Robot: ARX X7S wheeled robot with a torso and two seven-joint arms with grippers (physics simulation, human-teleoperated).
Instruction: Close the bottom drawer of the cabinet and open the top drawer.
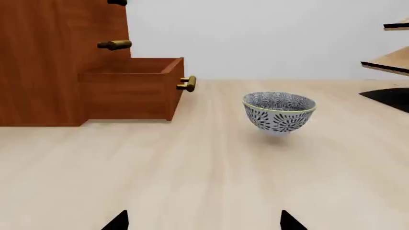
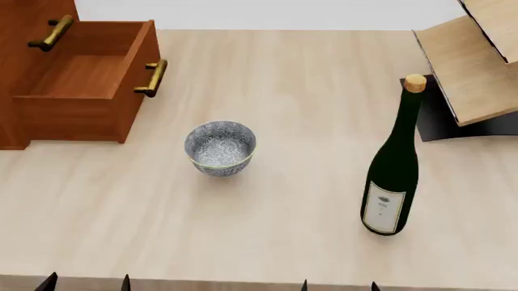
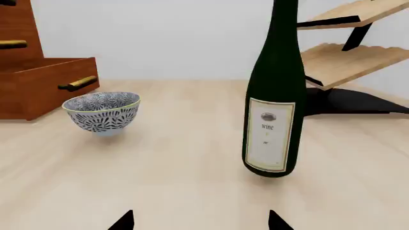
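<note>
Reddish-brown wood-grain cabinet [image 2: 33, 73] sits at the far left of our pale wooden tabletop [image 2: 292, 206]. Its bottom drawer [image 2: 85, 85] stands pulled out, brass bar handle [image 2: 152, 77] facing the blue-patterned ceramic bowl [image 2: 220, 147]. The top drawer is out of frame in the head view. A dark green wine bottle [image 2: 394, 176] stands upright near the pale wooden rack [image 2: 474, 66]. Our left gripper [image 1: 204, 221] and right gripper [image 3: 199, 221] both show fingertips spread wide, holding nothing, well apart from the cabinet.
</note>
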